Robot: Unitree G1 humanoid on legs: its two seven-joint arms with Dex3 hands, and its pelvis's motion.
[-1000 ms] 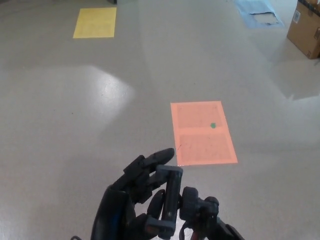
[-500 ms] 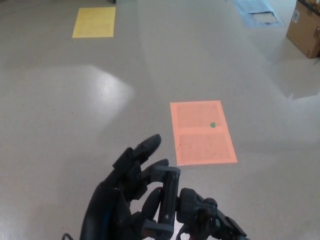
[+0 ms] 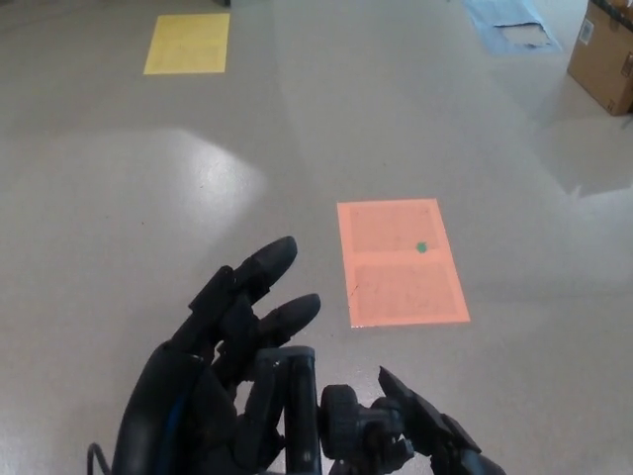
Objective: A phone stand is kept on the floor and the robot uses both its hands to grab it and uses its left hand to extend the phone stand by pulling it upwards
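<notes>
Head view shows you the phone stand [image 3: 302,406] at the bottom edge of the picture, a little left of the middle. Its dark upright bar with a flat top piece stands between the two hands, and its lower part runs out of the frame, so you cannot see where it meets the floor.

The left hand [image 3: 208,381] is directly beside the bar on its left side. Its two thick fingers [image 3: 252,277] are stretched out and spread, pointing up and to the right, away from the bar. One lower digit lies against the left side of the bar, but you cannot tell if it really presses on it. The hand looks mostly open, not closed around the stand.

The right hand [image 3: 415,435] comes in from the bottom right. Only a small part of it shows: a pointed finger and some dark joints just to the right of the bar. Whether it holds the stand you cannot tell from this view.

Further out, an orange rectangle [image 3: 401,262] with a small green dot [image 3: 421,247] is on the grey floor [image 3: 148,198], above and to the right of the hands. Far away, at the top left, there is a yellow rectangle [image 3: 188,43]. At the top right you see a blue sheet [image 3: 509,25] and a cardboard box [image 3: 603,54] near the corner.
</notes>
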